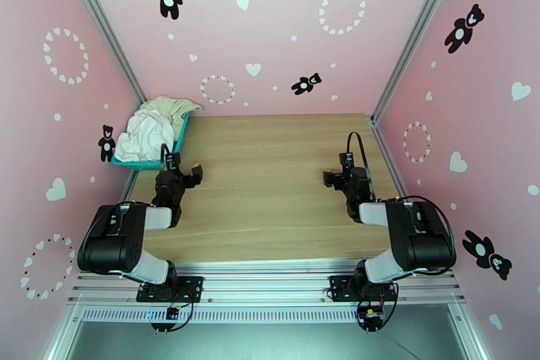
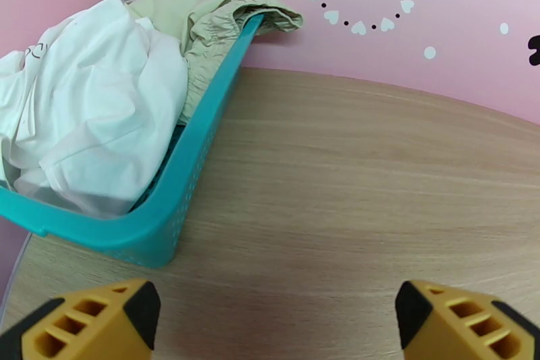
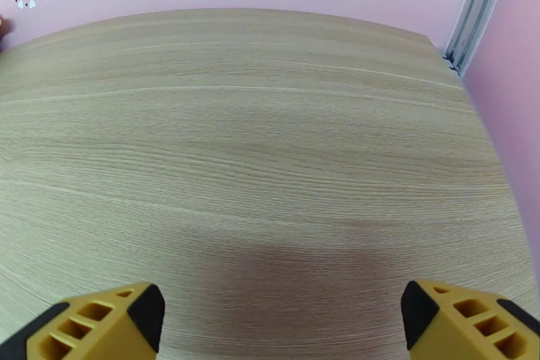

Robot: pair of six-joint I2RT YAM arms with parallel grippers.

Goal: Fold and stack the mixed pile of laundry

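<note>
Yellow-tipped jaws on both arms stand fully apart, holding nothing: left gripper (image 2: 270, 327) hangs over the table (image 2: 351, 179) just beside the teal basket (image 2: 196, 152), right gripper (image 3: 277, 327) over bare wood well apart from it. Basket contains white T-shirt (image 2: 88, 105) in front, cream-beige garment (image 2: 202, 17) behind, spilling over the far rim. Step judged: first pick, nothing folded. Next move needs the left arm reaching in for the T-shirt.

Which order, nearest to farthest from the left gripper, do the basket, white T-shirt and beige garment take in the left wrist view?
1. Teal basket, near corner ahead-left of the left gripper.
2. White T-shirt, heaped in its near part.
3. Beige garment, far end, draped over the rim.
</note>
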